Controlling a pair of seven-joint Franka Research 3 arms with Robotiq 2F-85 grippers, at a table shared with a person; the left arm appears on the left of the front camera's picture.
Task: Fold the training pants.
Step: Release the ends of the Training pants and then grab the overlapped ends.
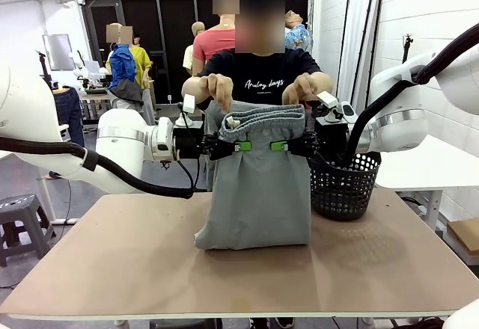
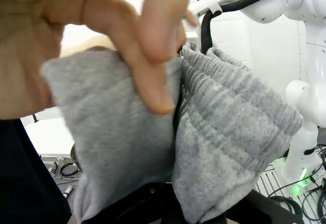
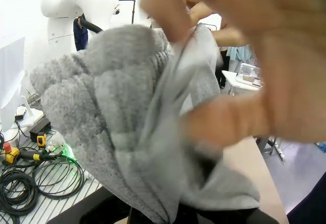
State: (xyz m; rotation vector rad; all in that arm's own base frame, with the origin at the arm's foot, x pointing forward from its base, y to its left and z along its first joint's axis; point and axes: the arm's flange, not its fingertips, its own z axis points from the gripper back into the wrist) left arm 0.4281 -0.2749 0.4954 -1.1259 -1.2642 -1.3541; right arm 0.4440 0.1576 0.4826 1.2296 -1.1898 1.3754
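Front view: the light grey soft jersey training pants (image 1: 258, 194) are held upright at mid-table. Their gathered elastic waistband (image 1: 266, 117) is raised, and their lower end rests in a soft bend on the brown flat-topped table (image 1: 112, 262). The left gripper (image 1: 238, 147) and the right gripper (image 1: 278, 146) are clamped on the cloth just below the waistband, left and right of its middle, with the jaws pressed together on the fabric. The waistband itself is pinched from the far side by a person's hand (image 1: 219, 90) on the left and a second hand (image 1: 303, 88) on the right. A black mesh plastic basket (image 1: 346, 187) stands just right of the pants, towards the far side.

The step in hand is judged to be the shared holding of the top edge before a fold is laid; one cross fold is already done. The next move is thought to call for both grippers to be carried level and together, so that the upper half is laid over the lower without twist. The person's grip would also have to be freed in time.

In the left wrist view the ribbed gathers of the waistband are seen close up, with the person's fingers (image 2: 153, 56) pressed on the cloth. In the right wrist view the bunched cloth is met by a blurred hand. The hang of the whole garment and its contact with the table are given by the front view.
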